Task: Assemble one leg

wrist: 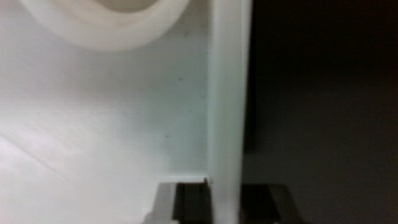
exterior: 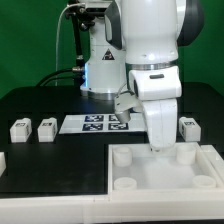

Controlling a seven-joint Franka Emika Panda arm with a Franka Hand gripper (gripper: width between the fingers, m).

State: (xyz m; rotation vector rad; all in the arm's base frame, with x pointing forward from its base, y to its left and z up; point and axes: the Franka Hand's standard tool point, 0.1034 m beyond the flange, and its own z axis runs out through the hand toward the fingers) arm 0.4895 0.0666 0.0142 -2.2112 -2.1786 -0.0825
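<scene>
Three legs show in the exterior view, each a small white block with a tag: two at the left [exterior: 19, 128] [exterior: 46, 127] and one at the right [exterior: 188, 126]. My gripper [exterior: 157, 146] touches none of them. It hangs over the rear rim of the large white tray-like piece [exterior: 125, 157]. In the wrist view my gripper [wrist: 224, 186] straddles that piece's thin upright wall [wrist: 222, 100]. One dark finger [wrist: 187, 205] presses on each side of it. A round socket [wrist: 121, 22] shows on the piece's inner face.
The marker board [exterior: 93, 122] lies behind the tray-like piece, beside the arm's base [exterior: 100, 75]. A further white piece [exterior: 2, 160] shows at the exterior view's left edge. Round sockets [exterior: 124, 183] stand in the tray-like piece's corners.
</scene>
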